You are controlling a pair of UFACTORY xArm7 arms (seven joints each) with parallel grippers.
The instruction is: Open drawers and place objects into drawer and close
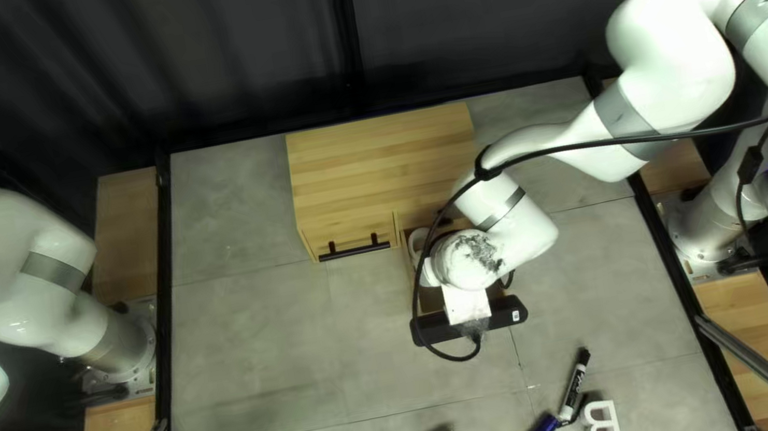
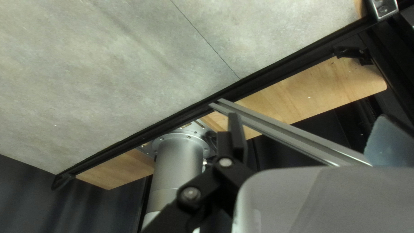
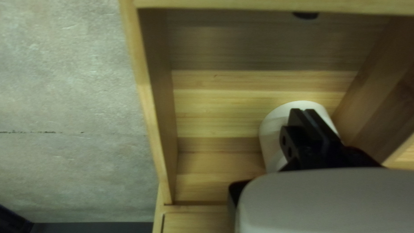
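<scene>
Grey tabletop point(image 1: 255, 333); drawer point(image 3: 155, 129) stood open. Right gripper point(image 3: 305, 113) pinched white cup point(image 3: 275, 129) low inside, presumably for release. Left gripper point(image 2: 235, 136) spread, parked clear.

One overhead, two close, seemingly disjoint

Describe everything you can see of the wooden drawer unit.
The wooden drawer unit is a pale box of striped planks at the middle of the table's far edge. In the top left view its left drawer is shut, with a black bar handle. Its right drawer is pulled out; inside stands a white cup beside one wall, the right gripper shut on it.
</scene>
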